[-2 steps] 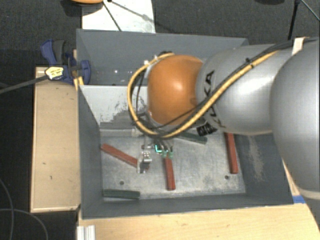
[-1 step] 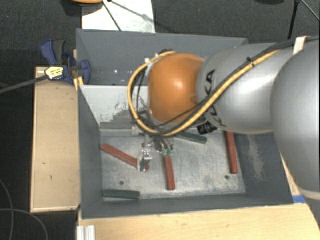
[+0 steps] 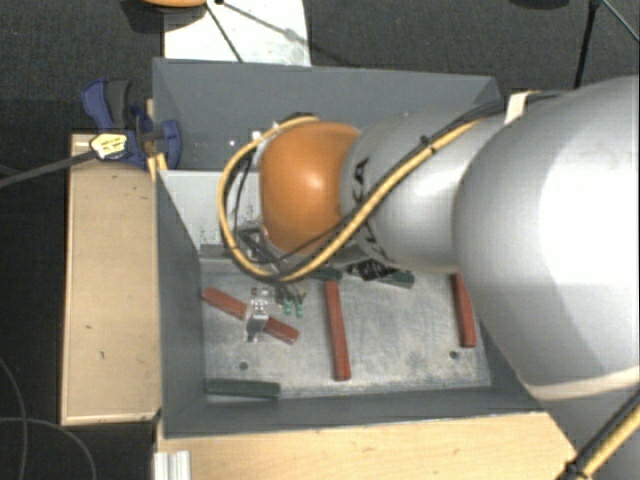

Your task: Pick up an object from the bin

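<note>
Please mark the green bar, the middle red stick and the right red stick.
green bar (image 3: 242, 390), camera view, its middle
middle red stick (image 3: 337, 333), camera view, its middle
right red stick (image 3: 463, 314), camera view, its middle

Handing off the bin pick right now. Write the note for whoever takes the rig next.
Gripper: low over the left of the bin floor, right at a slanted red stick. Whether it grips anything cannot be told.
Other things: long red stick mid-floor, another red stick at the right, dark green bar by the near wall.
Done: arm is down in the bin; nothing visibly lifted.
Left: secure one thing and raise it out.
</note>
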